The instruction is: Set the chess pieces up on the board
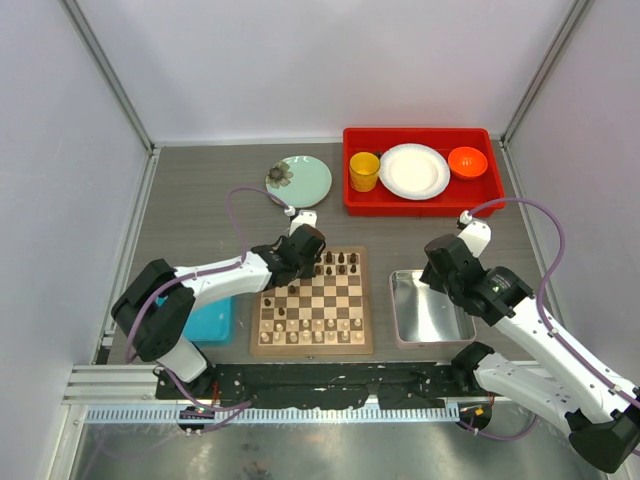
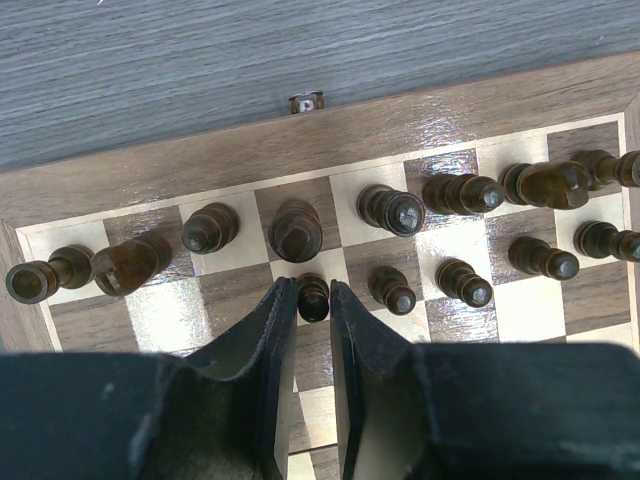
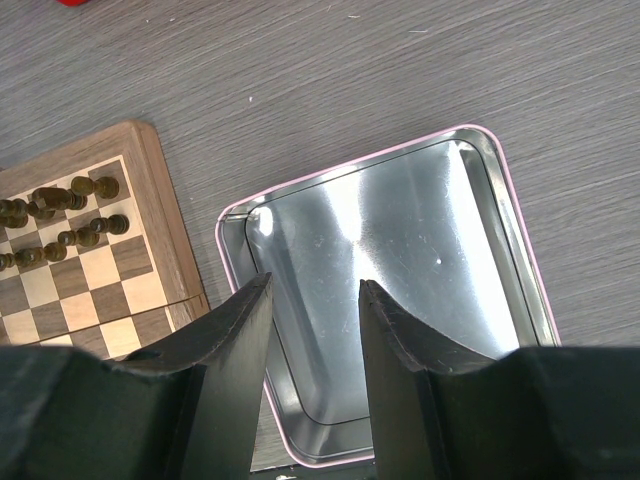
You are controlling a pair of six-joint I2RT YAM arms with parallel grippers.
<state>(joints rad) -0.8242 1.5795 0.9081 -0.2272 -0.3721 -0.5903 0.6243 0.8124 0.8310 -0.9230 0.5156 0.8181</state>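
Left jaws: pinching a dark pawn [image 2: 313,297] from both sides, tips down at the board [image 1: 312,348], in the second row from its far edge.
Pawn's row: four more dark pawns show to its right, the nearest [image 2: 393,290] just beside the fingertip [image 2: 345,330] on that side. To its left the squares of this row lie bare.
Back row: dark pieces [image 2: 392,210] line the row along the far border. The one straight ahead of the held pawn is close to the jaw tips.
Pale pieces [image 1: 305,337]: lined up in the two rows at the board's near edge, well apart from the left jaws.
Far edge: a small metal clasp [image 2: 307,101] sits on the border's outer edge. Beyond it, grey surface [image 1: 200,210] runs up to a green plate [image 1: 312,185] and a red tray [image 1: 420,207].
Left edge: the left arm [image 1: 215,272] reaches in over the far-left corner. A blue tray [image 1: 212,322] lies beside this edge, partly under the arm.
Right edge: a strip of surface separates the board from a silver tray [image 3: 430,250]. The two are near each other but not touching.
Right jaws: spread with nothing between them, hanging above the board-side part of the silver tray.
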